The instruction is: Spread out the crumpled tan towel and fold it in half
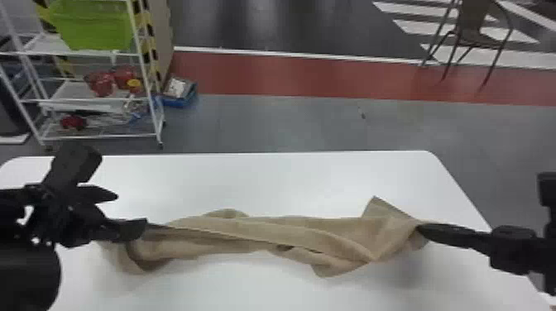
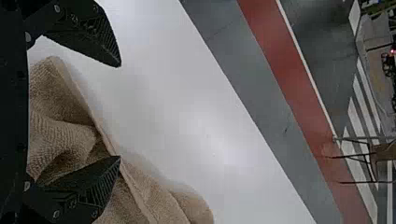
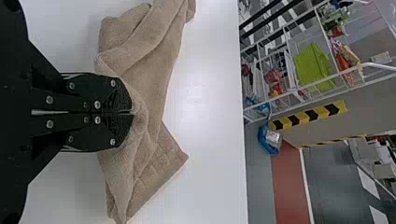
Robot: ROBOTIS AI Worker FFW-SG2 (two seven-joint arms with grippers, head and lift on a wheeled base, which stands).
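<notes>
- While the tan towel lies bunched and twisted in a long strip across the white table, its right end is caught in the right gripper, whose fingers are pressed together on the cloth.
- The left gripper is over the towel's left end with its fingers spread wide; one finger overlaps the cloth in view, and whether it touches I cannot tell.
- That gripper and its arm stand in front of part of the towel's left end and part of the table's left side, hiding them from the head view.
- Lengthwise folds run along the strip, overlapping one another, and near the right gripper a corner sticks out toward the table's far edge.
- Beyond the table on the left stands a white wire rack, with a green bin on its upper shelf and red items below.
- Just beside the rack, on the floor, is a blue box with something pale in it, near a yellow-and-black striped edge.
- Farther off on the right is a brown chair, well apart from the table, past grey floor and by a red band.
</notes>
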